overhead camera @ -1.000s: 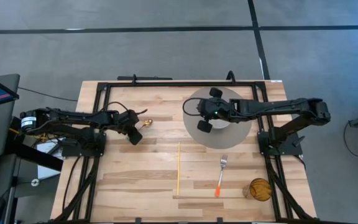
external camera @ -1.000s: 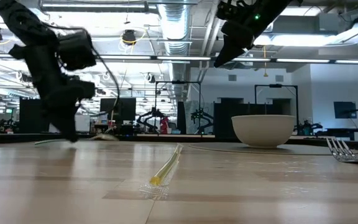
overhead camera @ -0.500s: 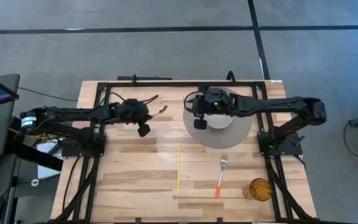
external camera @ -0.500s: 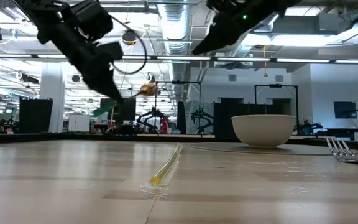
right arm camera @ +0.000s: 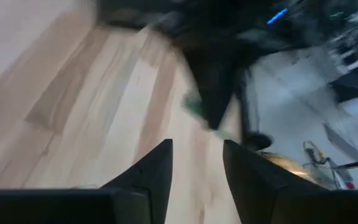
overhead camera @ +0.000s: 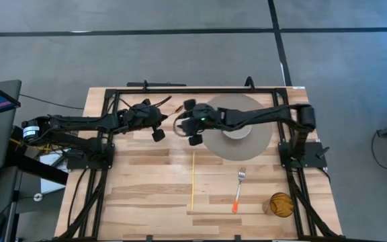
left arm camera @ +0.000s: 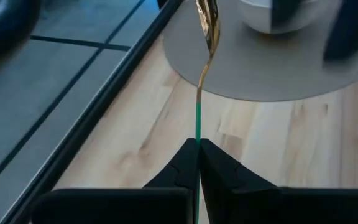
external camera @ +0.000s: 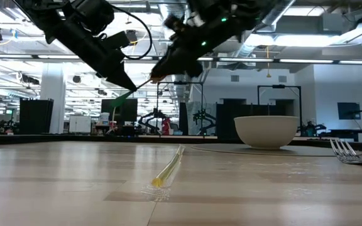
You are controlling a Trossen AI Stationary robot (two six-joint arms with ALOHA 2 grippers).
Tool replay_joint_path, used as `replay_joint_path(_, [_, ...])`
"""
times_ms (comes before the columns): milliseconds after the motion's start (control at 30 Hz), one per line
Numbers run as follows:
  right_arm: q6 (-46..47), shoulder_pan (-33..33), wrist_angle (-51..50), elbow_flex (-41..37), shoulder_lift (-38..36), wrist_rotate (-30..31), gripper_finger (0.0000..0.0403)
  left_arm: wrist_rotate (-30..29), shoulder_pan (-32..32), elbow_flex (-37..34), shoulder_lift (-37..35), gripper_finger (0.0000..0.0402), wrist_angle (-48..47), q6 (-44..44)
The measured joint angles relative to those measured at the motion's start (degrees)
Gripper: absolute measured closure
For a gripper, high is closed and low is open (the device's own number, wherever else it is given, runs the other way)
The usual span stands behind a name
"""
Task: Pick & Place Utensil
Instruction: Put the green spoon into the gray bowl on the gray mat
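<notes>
Since the frame a second earlier, both arms had moved toward each other: the left gripper (overhead camera: 158,128) had lifted the spoon (left arm camera: 205,43) off the table's (overhead camera: 146,195) far left and carried it toward the middle, while the right gripper (overhead camera: 188,129) had swung away from over the bowl (overhead camera: 237,129) to meet it near the left edge of the round grey mat (overhead camera: 261,141).

In the left wrist view the left fingers were pinched together on the green end of the spoon's handle, the golden bowl end pointing out ahead over the mat's edge. The spoon hung in the air — clear of the wood, as the low view showed. The right gripper's fingers stood apart with nothing between them, aimed at the other arm.

The spoon looked thin, light and stiff, probably smooth metal with a coated handle, so it could pivot or slip in a narrow pinch. A hold on the bare stretch of handle just past the left fingers seemed the surest place for a handover — not the curved, slick bowl end.
</notes>
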Motion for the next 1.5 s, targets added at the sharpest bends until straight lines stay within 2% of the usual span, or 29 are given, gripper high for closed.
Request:
replay_joint_path(100, [-3.44, 1.07, -5.15, 6.55, 4.80, 3.67, 0.0269, -0.15, -0.02, 0.00, 0.00, 0.0394, 0.19, -1.50])
replay_joint_path(267, [-8.84, 1.97, -9.63, 16.05, 11.75, 14.13, 0.0269, -0.16, -0.02, 0.00, 0.00, 0.0394, 0.21, -3.36])
replay_joint_path(367, [-10.36, 2.01, -12.19, 20.36, 14.92, 16.92, 0.0269, -0.56, 0.04, 0.00, 0.00, 0.0394, 0.09, -3.54])
replay_joint_path(467, [-10.30, 1.84, -15.03, 23.65, 16.87, 17.07, 0.0269, -0.36, -0.02, -0.09, 0.02, 0.0394, -0.70, -3.42])
replay_joint_path(633, [-10.33, 1.70, -15.55, 24.84, 17.96, 17.29, 0.0277, -0.94, -0.02, -0.88, 0.02, 0.0394, -0.69, -3.27])
replay_joint_path(967, [-9.89, 1.31, -16.69, 24.83, 17.72, 17.62, 0.0340, 0.47, -0.92, -1.14, 0.02, 0.0394, -0.74, -3.28])
replay_joint_path(1233, [-9.91, 1.16, -18.32, 24.83, 17.68, 17.65, 0.0375, 0.36, -1.30, -1.14, 0.04, 0.0394, -0.54, -2.84])
replay_joint_path(1500, [-10.22, 1.07, -19.58, 24.83, 17.68, 17.64, 0.0382, 0.57, -1.75, -1.14, 0.02, 0.0393, -0.44, -2.58])
